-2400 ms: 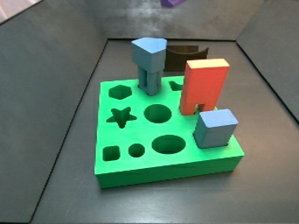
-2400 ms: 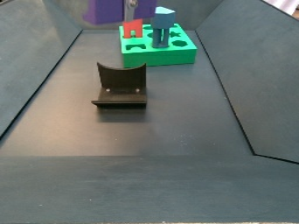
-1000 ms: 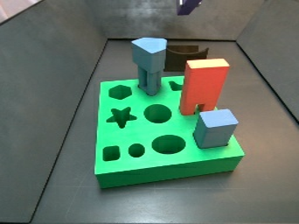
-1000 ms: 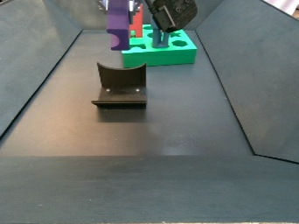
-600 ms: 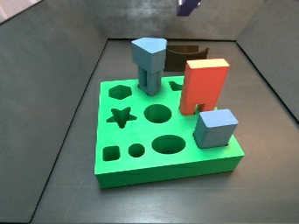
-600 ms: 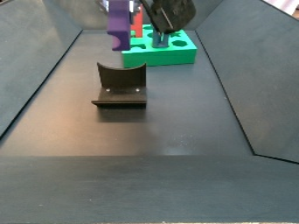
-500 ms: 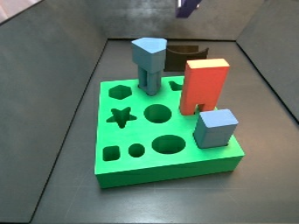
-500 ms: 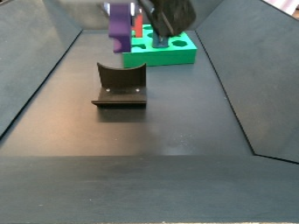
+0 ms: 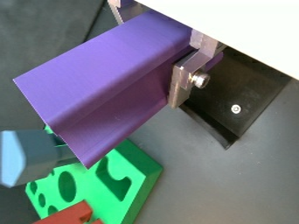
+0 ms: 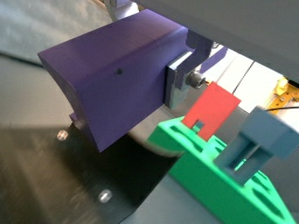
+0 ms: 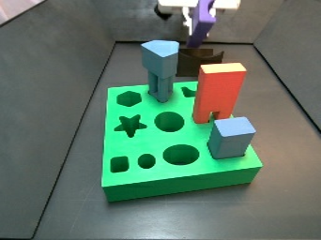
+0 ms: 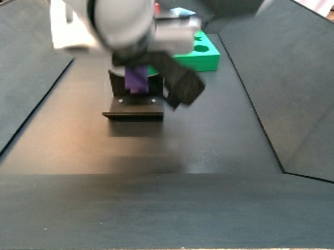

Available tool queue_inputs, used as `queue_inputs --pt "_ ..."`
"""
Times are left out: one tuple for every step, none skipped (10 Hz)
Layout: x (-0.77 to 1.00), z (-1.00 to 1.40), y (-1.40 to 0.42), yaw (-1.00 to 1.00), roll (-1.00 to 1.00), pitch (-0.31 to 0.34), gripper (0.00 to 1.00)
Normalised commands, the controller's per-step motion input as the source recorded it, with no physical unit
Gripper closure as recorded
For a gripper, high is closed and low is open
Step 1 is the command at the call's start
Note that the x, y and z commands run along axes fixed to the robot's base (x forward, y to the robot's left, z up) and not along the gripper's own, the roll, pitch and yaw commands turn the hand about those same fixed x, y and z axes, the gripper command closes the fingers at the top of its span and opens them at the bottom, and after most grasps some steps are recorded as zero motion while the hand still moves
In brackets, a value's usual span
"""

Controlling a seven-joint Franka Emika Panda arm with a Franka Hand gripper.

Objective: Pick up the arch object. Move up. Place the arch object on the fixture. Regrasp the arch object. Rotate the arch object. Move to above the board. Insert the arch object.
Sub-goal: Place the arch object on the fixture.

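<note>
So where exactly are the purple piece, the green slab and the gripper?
arch object [image 9: 111, 83], a wrist view, its broad purple face.
board [image 11: 189, 178], a side view, its top near the front edge.
gripper [image 10: 181, 66], a wrist view, between its fingertips, above the fixture.

We see the gripper [image 12: 139, 80] holding the arch [image 9: 111, 86] just above the fixture [image 12: 133, 105], behind the board [image 11: 175, 150], where three blocks [image 11: 219, 91] stand in holes.

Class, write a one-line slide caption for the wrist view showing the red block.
Pincer grips the purple arch object above the black fixture, beside the green board.
</note>
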Motion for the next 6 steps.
queue_inputs --pt "0.23 -1.0 0.14 -0.2 -0.2 0.035 1.0" --pt "0.19 -0.82 0.12 -0.18 -0.17 0.012 1.0" --pt "0.14 -0.56 0.09 -0.15 -0.16 -0.016 1.0" --pt "0.12 -0.43 0.08 -0.14 -0.16 -0.027 1.0" --pt "0.1 -0.21 0.06 -0.11 -0.15 -0.037 1.0" --pt "0.08 -0.19 0.03 -0.08 -0.12 -0.034 1.0"
